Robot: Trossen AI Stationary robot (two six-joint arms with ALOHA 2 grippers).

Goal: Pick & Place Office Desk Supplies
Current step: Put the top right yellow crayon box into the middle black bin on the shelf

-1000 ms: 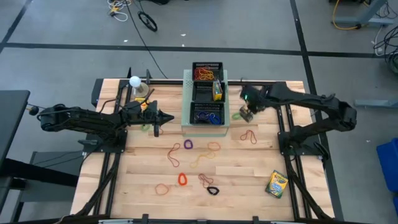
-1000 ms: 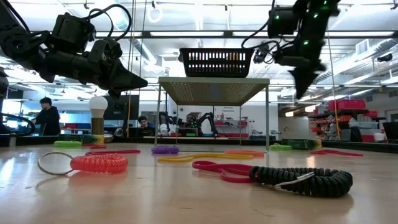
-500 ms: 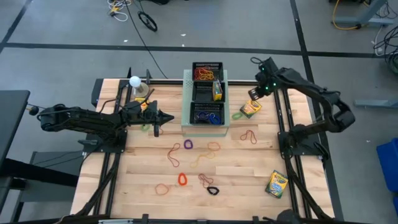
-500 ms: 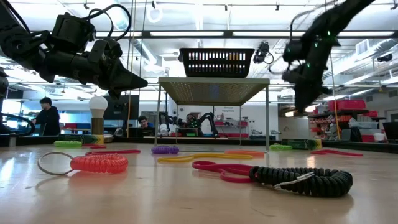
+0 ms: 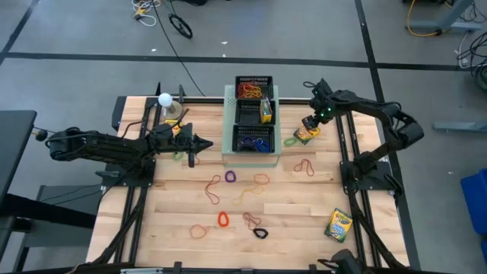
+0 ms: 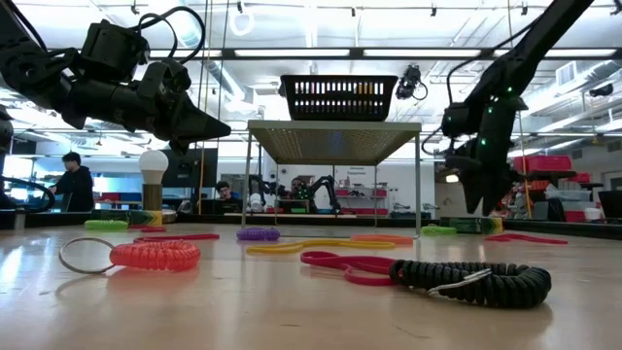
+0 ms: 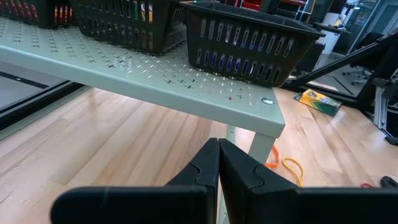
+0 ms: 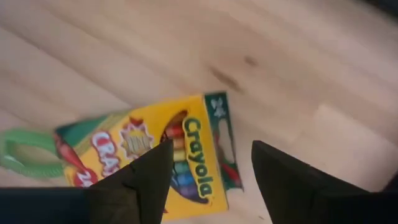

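Observation:
A yellow-and-green crayon box [image 8: 168,163] lies flat on the wooden table just right of the pale-green stand [image 5: 228,125]. My right gripper [image 5: 308,128] hangs over it, pointing down and open, one finger over the box and the other just past its end. Three black mesh trays [image 5: 253,114] stand in a row on the stand. A second crayon box [image 5: 338,225] lies near the front right. Rubber bands [image 5: 228,194] in several colours lie scattered over the middle of the table. My left gripper [image 5: 207,144] waits shut, level, left of the stand.
A white ball on a stand [image 5: 165,100] is at the far left. A green coiled band [image 8: 18,152] lies against the crayon box's end. A red band [image 5: 306,166] lies nearer the front. People sit in the room behind the table.
My right gripper has swung around at the stand's right side and come down toward the crayon box. In the low view its fingers ended in a point a second ago and now stand apart.

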